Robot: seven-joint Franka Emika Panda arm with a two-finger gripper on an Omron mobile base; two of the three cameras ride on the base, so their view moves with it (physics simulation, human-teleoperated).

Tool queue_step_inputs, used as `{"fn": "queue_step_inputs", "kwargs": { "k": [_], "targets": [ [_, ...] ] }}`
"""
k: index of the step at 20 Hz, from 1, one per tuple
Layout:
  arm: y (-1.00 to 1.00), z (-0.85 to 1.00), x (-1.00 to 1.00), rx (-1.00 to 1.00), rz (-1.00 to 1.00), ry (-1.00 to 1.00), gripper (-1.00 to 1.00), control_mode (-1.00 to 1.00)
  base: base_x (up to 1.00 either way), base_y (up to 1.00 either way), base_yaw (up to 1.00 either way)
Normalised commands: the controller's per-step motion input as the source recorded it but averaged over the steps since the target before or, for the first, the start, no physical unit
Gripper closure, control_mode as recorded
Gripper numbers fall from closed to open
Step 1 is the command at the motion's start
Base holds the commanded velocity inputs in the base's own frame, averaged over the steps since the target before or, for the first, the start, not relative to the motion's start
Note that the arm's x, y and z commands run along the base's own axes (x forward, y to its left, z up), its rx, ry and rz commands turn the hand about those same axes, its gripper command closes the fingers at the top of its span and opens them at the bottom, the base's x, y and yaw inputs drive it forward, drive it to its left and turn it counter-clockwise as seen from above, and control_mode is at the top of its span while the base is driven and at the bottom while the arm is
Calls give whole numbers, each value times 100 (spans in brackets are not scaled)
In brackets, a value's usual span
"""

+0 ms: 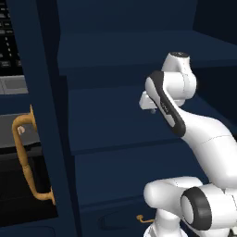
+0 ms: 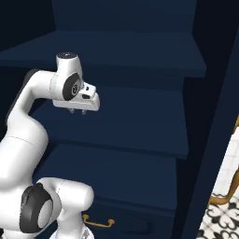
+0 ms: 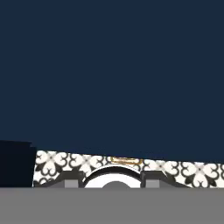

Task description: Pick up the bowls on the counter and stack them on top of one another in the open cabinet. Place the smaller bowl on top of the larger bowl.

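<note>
Closest to the cameras rose my own white arm with its dark joints, folding up from the base and reaching into the tall dark navy blue open cabinet. My gripper hung above one of its wide plain shelves, pointing down, with nothing held; whether my short fingers stood apart or together I could not tell. A curved gold handle showed on the door at the left, and a smaller gold pull sat on the navy drawer below. Through my hand camera I looked down at plain navy shelf surface and a strip of black-and-white patterned floor tile.
</note>
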Motion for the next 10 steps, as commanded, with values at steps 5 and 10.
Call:
{"fn": "queue_step_inputs", "kwargs": {
  "k": [5, 10],
  "targets": [
    [-24, 0, -47, 0, 0, -18, -100, -100, 0, 0, 0],
    [-23, -1, -30, 0, 0, -6, -100, -100, 0, 0, 0]
  ]
}}
